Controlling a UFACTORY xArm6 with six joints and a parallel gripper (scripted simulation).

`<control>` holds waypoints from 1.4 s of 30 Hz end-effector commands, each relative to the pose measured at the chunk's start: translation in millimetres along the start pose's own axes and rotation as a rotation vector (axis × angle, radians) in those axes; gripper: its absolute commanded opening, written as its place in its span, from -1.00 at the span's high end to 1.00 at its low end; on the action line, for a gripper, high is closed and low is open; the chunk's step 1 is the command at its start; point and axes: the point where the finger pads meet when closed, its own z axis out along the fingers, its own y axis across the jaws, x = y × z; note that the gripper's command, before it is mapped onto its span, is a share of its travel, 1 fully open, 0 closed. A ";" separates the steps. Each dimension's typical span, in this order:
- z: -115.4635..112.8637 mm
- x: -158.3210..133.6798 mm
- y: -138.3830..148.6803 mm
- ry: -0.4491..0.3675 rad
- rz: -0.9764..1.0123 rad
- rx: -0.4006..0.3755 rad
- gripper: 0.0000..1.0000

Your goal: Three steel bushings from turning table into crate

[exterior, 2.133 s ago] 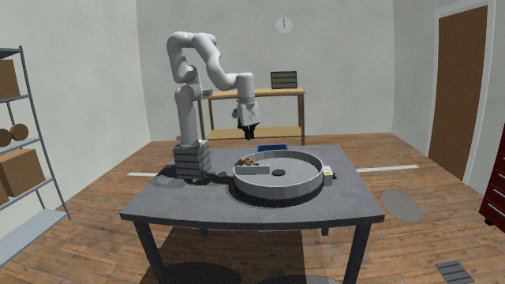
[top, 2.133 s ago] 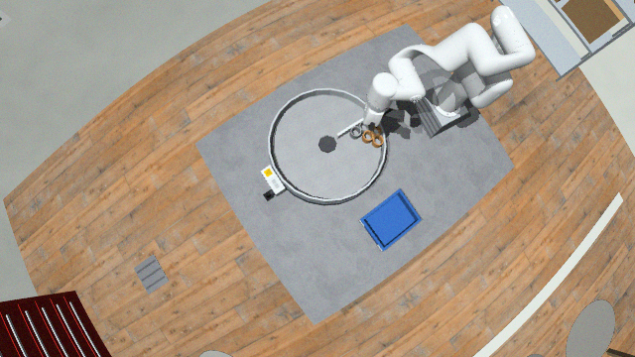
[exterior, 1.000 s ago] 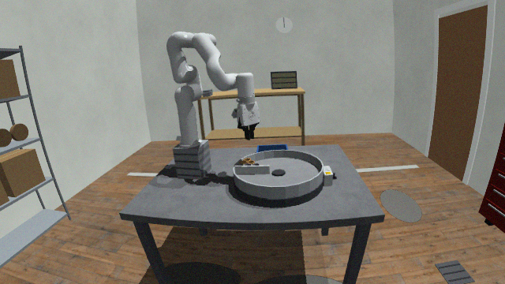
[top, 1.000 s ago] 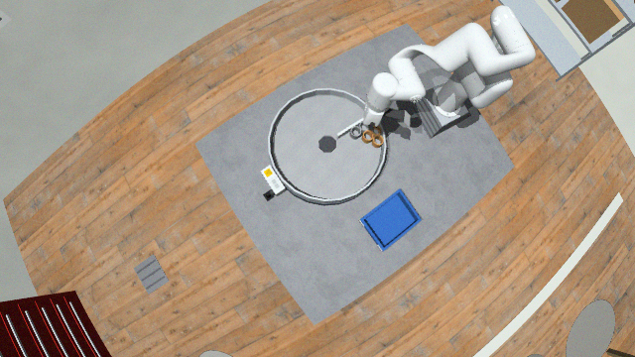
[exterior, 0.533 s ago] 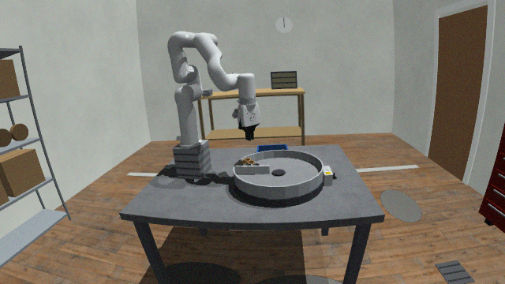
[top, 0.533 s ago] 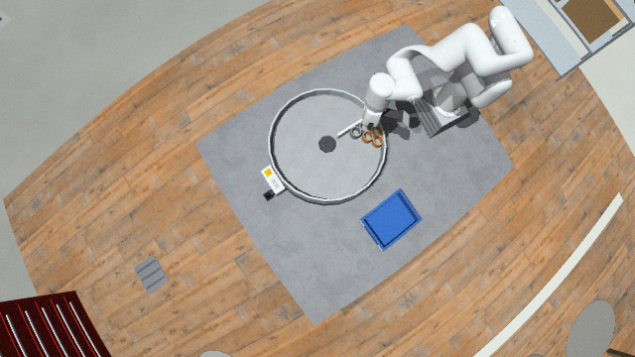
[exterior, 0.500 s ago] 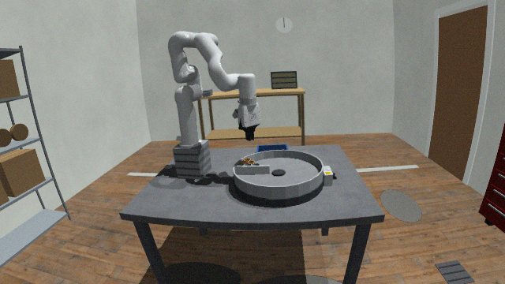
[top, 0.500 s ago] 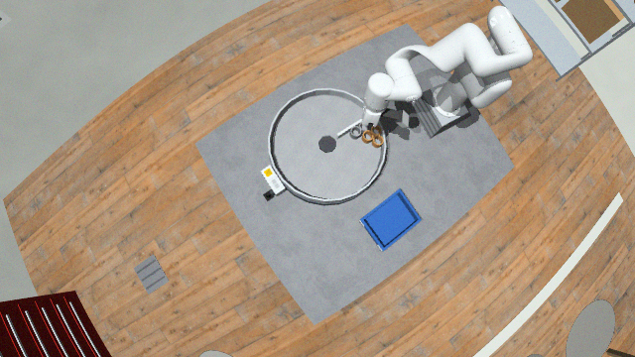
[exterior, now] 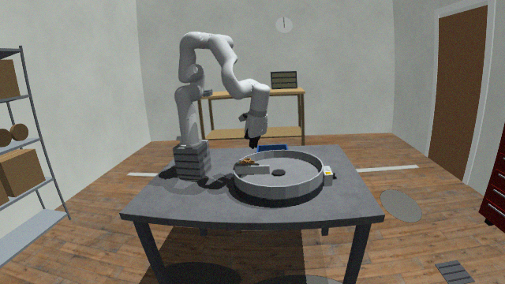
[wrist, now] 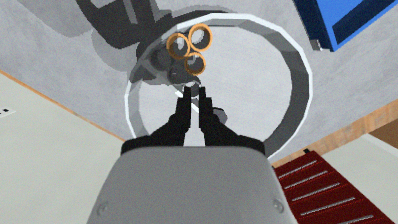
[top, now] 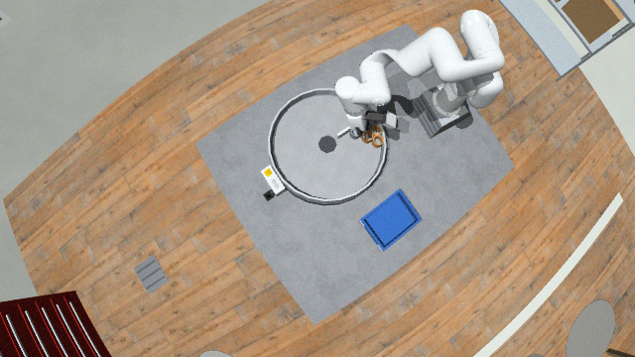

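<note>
My pincer (wrist: pixel 192 95), nearly closed on nothing, hangs above the turning table (top: pixel 278 171) near the clustered bushings (wrist: pixel 189 47), with the crate (top: pixel 391 218) well apart.
</note>
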 end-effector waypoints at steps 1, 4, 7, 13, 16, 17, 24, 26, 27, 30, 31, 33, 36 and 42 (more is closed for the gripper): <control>13.0 -13.8 4.6 0.164 -0.002 0.005 0.80; 20.2 -19.1 6.3 0.231 -0.001 0.004 0.80; 23.0 -21.2 7.1 0.257 -0.001 0.004 0.80; 33.7 -29.5 9.9 0.360 0.000 0.005 0.80; 35.9 -30.9 10.3 0.380 0.000 0.005 0.80; 36.2 -31.1 10.4 0.382 0.000 0.004 0.80; 36.4 -31.2 10.4 0.384 0.000 0.004 0.80; 36.4 -31.2 10.4 0.384 0.000 0.004 0.80; 36.4 -31.2 10.4 0.384 0.000 0.004 0.80; 36.4 -31.2 10.4 0.384 0.000 0.004 0.80; 36.4 -31.2 10.4 0.384 0.000 0.004 0.80; 38.0 -31.7 10.4 0.384 0.000 0.004 0.80; 49.3 -35.4 10.3 0.384 0.000 0.004 0.80; 57.7 -38.1 10.2 0.384 0.000 0.004 0.80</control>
